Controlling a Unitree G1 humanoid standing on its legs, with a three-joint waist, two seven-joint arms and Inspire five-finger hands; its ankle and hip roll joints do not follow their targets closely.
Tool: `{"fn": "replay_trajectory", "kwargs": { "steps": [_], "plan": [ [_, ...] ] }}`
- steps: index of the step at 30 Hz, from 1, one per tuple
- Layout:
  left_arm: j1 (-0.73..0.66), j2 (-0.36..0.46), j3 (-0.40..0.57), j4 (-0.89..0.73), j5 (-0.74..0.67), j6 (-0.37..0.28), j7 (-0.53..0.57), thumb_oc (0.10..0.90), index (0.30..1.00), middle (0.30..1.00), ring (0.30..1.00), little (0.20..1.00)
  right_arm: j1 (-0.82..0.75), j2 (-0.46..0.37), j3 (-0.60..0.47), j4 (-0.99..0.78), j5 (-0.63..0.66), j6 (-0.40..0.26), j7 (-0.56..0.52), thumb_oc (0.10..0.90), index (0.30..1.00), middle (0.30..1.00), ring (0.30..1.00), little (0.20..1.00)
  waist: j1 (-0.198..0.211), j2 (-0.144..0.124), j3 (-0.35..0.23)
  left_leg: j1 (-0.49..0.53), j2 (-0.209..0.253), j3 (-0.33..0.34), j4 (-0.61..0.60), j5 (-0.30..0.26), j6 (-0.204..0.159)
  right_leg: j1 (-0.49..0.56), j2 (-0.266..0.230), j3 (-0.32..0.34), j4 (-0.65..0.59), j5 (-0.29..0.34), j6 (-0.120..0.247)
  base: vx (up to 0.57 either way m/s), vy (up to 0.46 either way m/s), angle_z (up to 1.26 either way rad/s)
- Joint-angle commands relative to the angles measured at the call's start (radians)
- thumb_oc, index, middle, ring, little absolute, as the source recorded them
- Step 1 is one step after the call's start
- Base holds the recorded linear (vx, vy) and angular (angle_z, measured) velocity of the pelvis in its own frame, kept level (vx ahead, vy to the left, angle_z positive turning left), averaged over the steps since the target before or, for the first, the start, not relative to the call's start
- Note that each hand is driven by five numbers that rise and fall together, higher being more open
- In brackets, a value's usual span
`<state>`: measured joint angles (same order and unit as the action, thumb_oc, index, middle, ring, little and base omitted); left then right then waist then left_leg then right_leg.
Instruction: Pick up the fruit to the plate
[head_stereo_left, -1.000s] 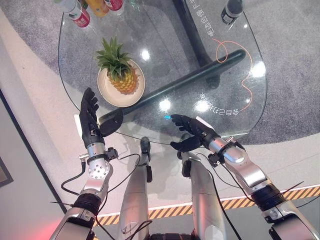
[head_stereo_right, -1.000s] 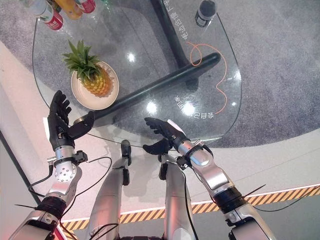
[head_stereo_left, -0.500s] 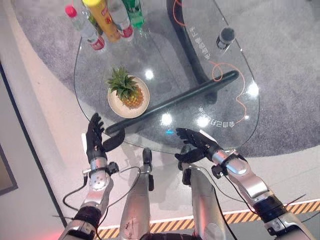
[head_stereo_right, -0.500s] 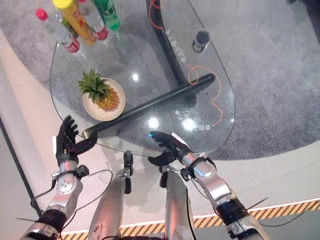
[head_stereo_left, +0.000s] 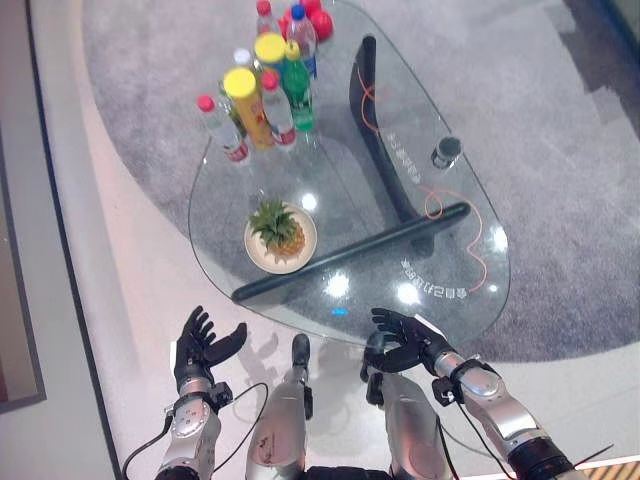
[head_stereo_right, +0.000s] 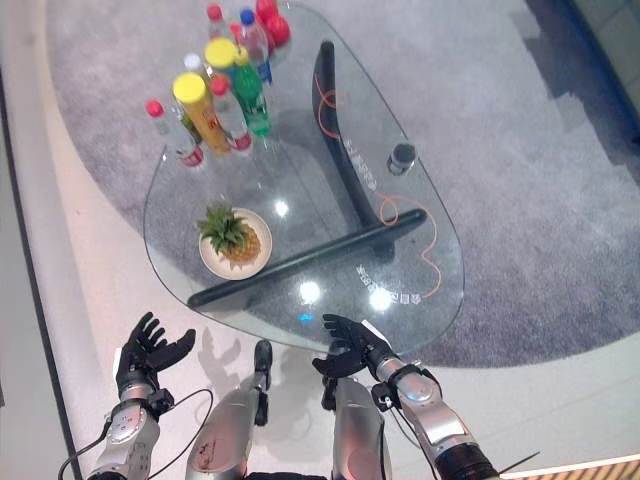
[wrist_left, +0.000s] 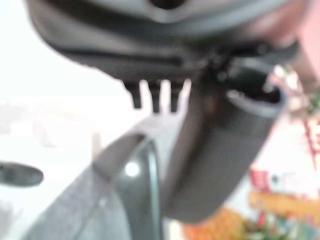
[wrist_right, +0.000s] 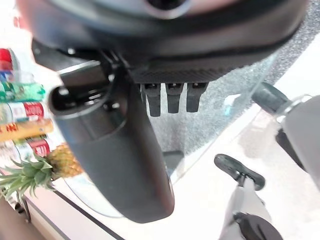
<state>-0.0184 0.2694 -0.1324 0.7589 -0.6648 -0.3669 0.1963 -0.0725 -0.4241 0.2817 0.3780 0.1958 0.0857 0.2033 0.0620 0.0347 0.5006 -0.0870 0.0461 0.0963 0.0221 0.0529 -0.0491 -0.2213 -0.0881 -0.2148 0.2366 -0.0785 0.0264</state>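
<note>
Left hand (head_stereo_left: 203, 345): fingers spread and relaxed, grasping nothing; hovering off the near left edge of the tabletop, over pale floor.
Right hand (head_stereo_left: 404, 336): fingers loosely extended, thumb apart, empty; at the near edge of the glass tabletop (head_stereo_left: 460, 200).
Pineapple (head_stereo_left: 281, 228): already lying on the plate (head_stereo_left: 256, 251), leafy crown toward the far left, body toward the near right; long axis roughly along that slant.
Plate position: left half of the tabletop, just beyond the dark bar (head_stereo_left: 350, 252) seen under the glass.
Key relation: pineapple ahead of both hands, well apart from each; ahead and slightly right of the left hand, ahead and left of the right hand; left hand judged a little nearer.
Task state: judged done for the pineapple, given fruit resting on the plate.
Farther out: cluster of bottles (head_stereo_left: 262, 100) at the far left of the tabletop; red round things (head_stereo_left: 313, 16), possibly fruit, beyond them at the far end; small dark cup (head_stereo_left: 445, 152) toward the right edge.
Hard to make out: red things partly behind bottles, kind uncertain; fingertips of both hands small in the head views.
</note>
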Motion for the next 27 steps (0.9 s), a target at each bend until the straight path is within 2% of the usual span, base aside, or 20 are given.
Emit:
{"fn": "replay_trajectory", "kwargs": {
  "steps": [1,5,8,14,22,27],
  "plan": [
    [0.06,0.011,0.043,0.021,-0.033,0.014,-0.03,0.8,0.9,0.9,0.9,0.9,0.049,0.039,-0.017,0.011,0.004,-0.044,-0.056,0.8,0.9,0.9,0.9,0.9,-0.007,-0.06,-0.129,0.019,-0.095,0.004,0.026,-0.082,-0.003,0.165,0.026,-0.046,-0.138,0.018,0.043,0.06,0.032,0.05],
    [0.059,-0.008,0.042,0.064,-0.042,0.048,-0.046,0.8,0.9,0.9,0.9,0.9,0.056,0.054,-0.02,0.096,0.02,-0.04,-0.084,0.8,0.9,0.9,0.9,0.9,-0.01,-0.062,-0.169,0.053,-0.09,0.008,0.004,-0.081,-0.002,0.199,0.024,-0.042,-0.164,0.027,0.043,0.04,0.026,0.05],
    [0.051,-0.033,0.043,0.13,-0.078,0.094,-0.052,0.8,0.9,0.9,0.9,0.9,0.057,0.08,-0.032,0.214,0.041,-0.06,-0.119,0.8,0.9,0.9,0.9,0.9,-0.015,-0.064,-0.219,0.092,-0.081,0.02,-0.026,-0.078,-0.002,0.234,0.021,-0.042,-0.196,0.041,0.045,0.04,0.019,0.09],
    [0.036,-0.059,0.033,0.221,-0.029,0.167,-0.061,0.8,0.9,0.9,0.9,0.9,0.072,0.122,-0.047,0.353,0.07,-0.057,-0.136,0.8,0.9,0.9,0.9,0.9,-0.03,-0.059,-0.286,0.146,-0.067,0.051,-0.073,-0.071,-0.006,0.276,0.016,-0.034,-0.241,0.063,0.054,0.02,0.012,0.02],
    [0.015,-0.081,0.005,0.355,0.028,0.253,-0.123,0.8,0.9,0.9,0.9,0.9,0.055,0.146,-0.058,0.571,0.058,-0.06,-0.146,0.8,0.9,0.9,0.9,0.9,-0.037,-0.052,-0.347,0.195,-0.06,0.076,-0.097,-0.081,-0.003,0.316,0.006,-0.027,-0.282,0.083,0.063,0.01,0.005,-0.02],
    [-0.001,-0.079,-0.006,0.419,0.081,0.275,-0.147,0.8,0.9,0.9,0.9,0.9,0.049,0.163,-0.071,0.685,0.056,-0.062,-0.127,0.8,0.9,0.9,0.9,0.9,-0.041,-0.048,-0.37,0.214,-0.058,0.087,-0.106,-0.086,-0.002,0.331,0.006,-0.019,-0.297,0.091,0.066,0.05,0.024,-0.01]
  ]
}}
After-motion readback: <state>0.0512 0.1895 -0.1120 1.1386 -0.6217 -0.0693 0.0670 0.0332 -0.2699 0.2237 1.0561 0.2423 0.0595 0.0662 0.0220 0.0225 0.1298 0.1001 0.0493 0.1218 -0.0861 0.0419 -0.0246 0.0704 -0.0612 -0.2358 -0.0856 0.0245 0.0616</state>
